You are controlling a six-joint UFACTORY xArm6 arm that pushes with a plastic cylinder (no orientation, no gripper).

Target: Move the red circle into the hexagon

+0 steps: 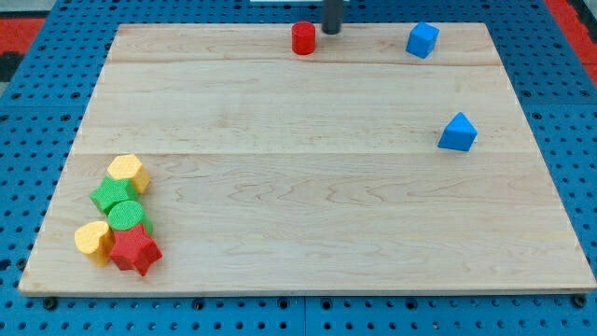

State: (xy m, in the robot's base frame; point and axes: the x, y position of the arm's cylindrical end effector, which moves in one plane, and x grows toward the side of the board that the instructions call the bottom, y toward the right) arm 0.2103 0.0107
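The red circle point(303, 38), a short red cylinder, stands near the view's top edge of the wooden board point(308, 196), a little left of centre. My tip point(331, 31) is just to the view's right of it, a small gap apart. The yellow hexagon point(127, 173) sits far off at the view's lower left, at the top of a cluster of blocks.
Below the hexagon lie a green star point(113, 196), a green circle point(128, 217), a yellow heart point(93, 240) and a red star point(136, 250), packed together. A blue cube point(423, 39) sits at the top right; a blue pointed block point(457, 133) lies at the right.
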